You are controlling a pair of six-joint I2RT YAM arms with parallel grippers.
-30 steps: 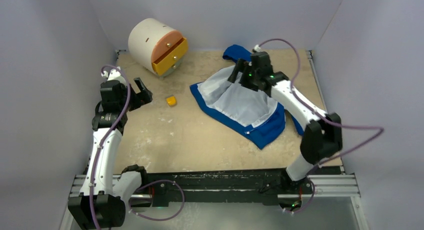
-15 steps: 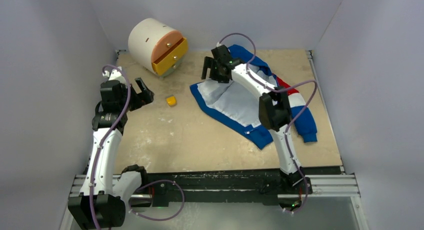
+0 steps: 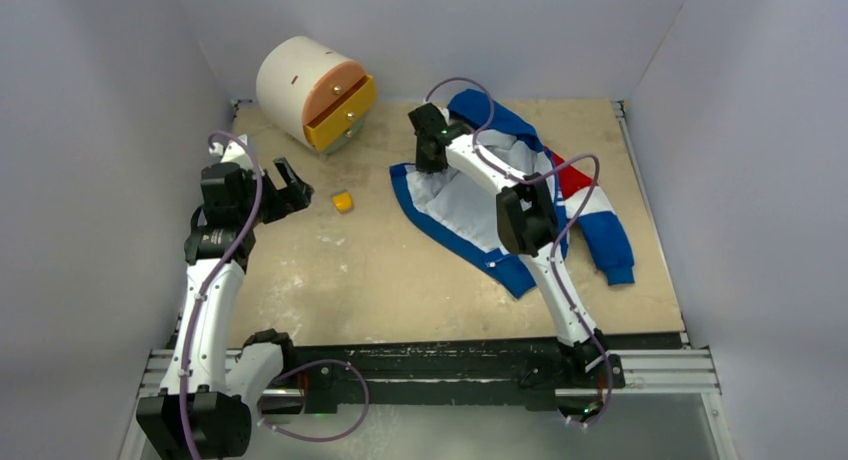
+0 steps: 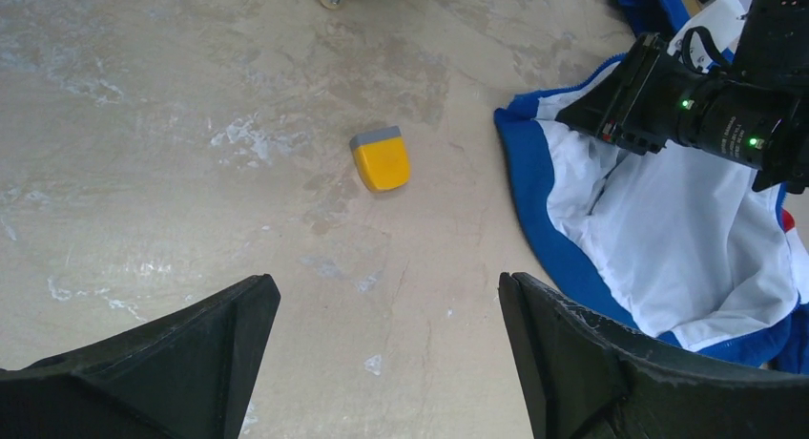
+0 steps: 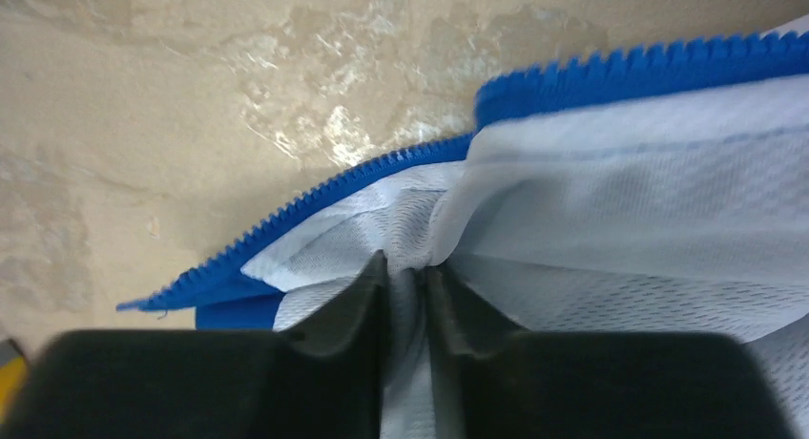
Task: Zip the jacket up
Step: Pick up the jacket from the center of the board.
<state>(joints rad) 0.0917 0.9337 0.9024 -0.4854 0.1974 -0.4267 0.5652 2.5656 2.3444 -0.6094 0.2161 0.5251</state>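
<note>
Right wrist view: the right gripper (image 5: pixel 408 272) pinches a fold of the jacket (image 5: pixel 620 172) lining beside the zipper teeth (image 5: pixel 315 205). The jacket lies open across the centre and right of the table (image 3: pixel 400 280). Jaws of the left gripper (image 4: pixel 383 286) are spread. Risk: the thin mesh may slip free or bunch when pulled.

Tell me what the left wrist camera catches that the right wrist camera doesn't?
Left wrist only: the left fingers spread wide open, and the right arm's black wrist. Right wrist only: the right fingers pinching white mesh lining, with blue zipper teeth up close. Both: the soft blue fabric jacket lying open on the beige tabletop.
</note>
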